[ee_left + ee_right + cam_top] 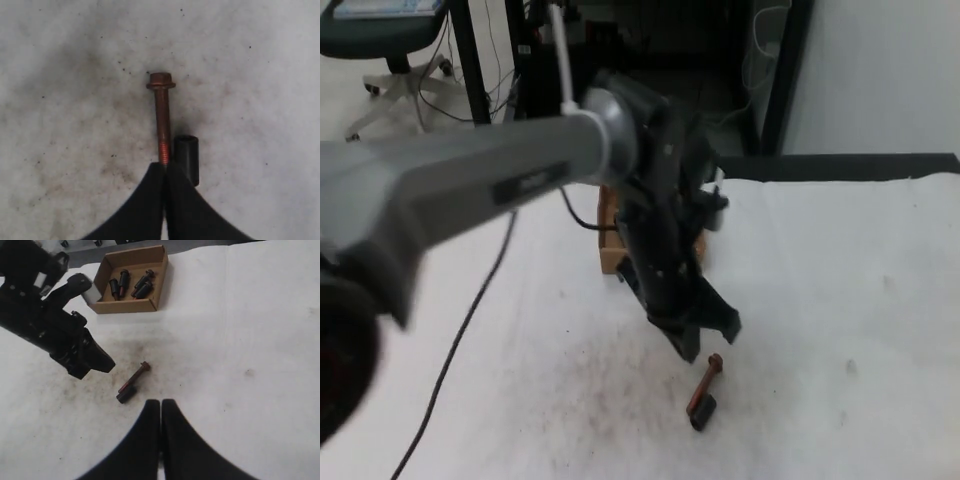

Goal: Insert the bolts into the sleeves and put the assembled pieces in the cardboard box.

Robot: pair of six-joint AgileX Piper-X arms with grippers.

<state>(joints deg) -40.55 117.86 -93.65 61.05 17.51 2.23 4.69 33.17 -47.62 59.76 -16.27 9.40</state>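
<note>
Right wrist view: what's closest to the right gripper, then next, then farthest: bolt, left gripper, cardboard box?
1. Bolt, lying just ahead of the right gripper.
2. Left gripper, beyond the bolt.
3. Cardboard box, farthest back.

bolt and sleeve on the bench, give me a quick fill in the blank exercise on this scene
1. The bolt lies on the bench ____ the sleeve, not inside it.
2. The cardboard box holds pieces that are already ____.
3. The left hand and the right hand both have their fingers ____.

Missing words: beside; assembled; shut
</note>
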